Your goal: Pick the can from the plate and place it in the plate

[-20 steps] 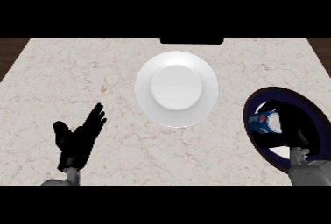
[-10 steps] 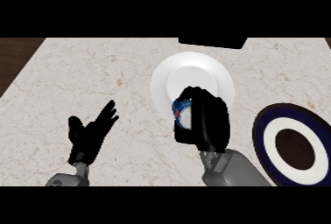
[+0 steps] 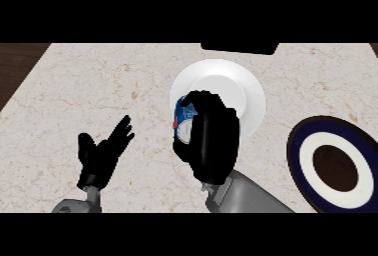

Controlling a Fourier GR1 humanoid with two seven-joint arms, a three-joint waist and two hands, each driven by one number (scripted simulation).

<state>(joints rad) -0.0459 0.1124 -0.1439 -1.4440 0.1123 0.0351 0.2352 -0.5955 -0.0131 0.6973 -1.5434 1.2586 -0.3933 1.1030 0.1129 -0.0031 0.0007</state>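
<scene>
1. Beige marbled stone counter (image 3: 111,80) fills most of the head view; its left edge runs diagonally at upper left, with dark wood floor (image 3: 15,70) beyond it. Broad bare counter lies left of and above the left hand.
2. Plain white round plate (image 3: 236,85) sits at upper centre, near the counter's far edge. A flat black rectangular object (image 3: 240,47) lies just behind it at that edge.
3. Dark navy round plate with a white ring and brown centre (image 3: 336,165) rests at right, apart from the white plate, partly cut by the view's edge.
4. Right hand (image 3: 210,140), black, fingers curled round the blue, red and white can (image 3: 183,117); can mostly hidden, showing at the hand's left side.
5. Can and hand overlap the white plate's lower-left rim; cannot tell whether the can touches the plate.
6. Left hand (image 3: 103,152), black, rests at lower left with fingers straight and spread, holding nothing, well apart from both plates.
</scene>
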